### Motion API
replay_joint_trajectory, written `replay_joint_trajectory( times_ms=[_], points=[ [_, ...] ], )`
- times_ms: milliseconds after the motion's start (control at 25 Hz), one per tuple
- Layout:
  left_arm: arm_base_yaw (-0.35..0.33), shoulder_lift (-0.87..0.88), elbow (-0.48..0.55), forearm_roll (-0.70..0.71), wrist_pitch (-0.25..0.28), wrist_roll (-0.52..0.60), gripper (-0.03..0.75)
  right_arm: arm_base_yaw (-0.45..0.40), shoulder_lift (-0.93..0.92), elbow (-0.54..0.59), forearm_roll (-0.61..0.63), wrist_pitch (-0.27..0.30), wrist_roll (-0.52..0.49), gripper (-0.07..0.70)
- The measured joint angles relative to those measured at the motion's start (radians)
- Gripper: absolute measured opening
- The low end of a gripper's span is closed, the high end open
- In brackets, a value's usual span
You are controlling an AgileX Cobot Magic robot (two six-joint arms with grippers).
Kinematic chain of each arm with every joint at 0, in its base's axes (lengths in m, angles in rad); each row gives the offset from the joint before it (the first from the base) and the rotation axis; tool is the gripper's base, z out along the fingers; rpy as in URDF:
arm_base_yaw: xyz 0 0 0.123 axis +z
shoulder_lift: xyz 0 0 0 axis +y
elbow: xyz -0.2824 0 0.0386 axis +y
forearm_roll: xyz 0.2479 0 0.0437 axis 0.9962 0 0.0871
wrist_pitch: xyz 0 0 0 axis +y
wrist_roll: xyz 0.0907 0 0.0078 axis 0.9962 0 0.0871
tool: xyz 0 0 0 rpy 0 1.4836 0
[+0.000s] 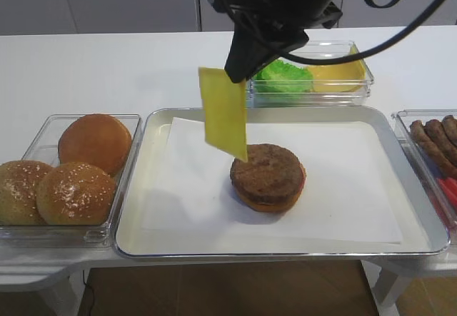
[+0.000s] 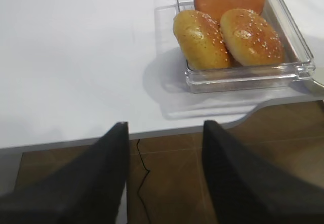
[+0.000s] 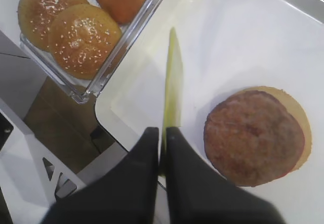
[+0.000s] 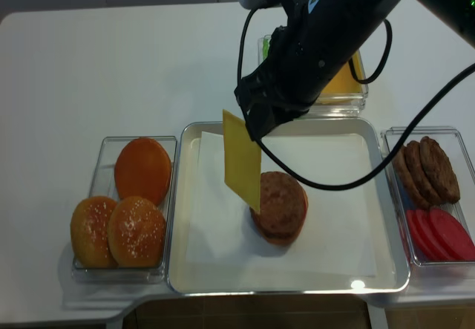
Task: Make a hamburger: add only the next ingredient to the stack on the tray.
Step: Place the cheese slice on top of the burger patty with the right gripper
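- the right pincer is clenched on the upper edge of the cheese slice.
- the slice is suspended vertically above the tray, just left of the stack, lower corner near the patty.
- the left pincer is held released beyond the bench edge, near the bun bin.

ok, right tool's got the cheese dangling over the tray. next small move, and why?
Probably shift the right tool slightly toward the patty, then lower. The cheese slice hangs edge-down from the shut tool, to the patty's left in the exterior view and beside it in the wrist view, not centred over the stack.
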Motion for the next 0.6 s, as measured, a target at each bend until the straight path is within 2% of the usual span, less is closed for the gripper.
replay_joint_trajectory(
  times_ms=[600],
  points=[
    [0.000,0.000,0.000,0.000,0.000,0.000,0.349,0.000,-0.002,0.000,-0.025,0.002,0.006,0.024]
  ],
)
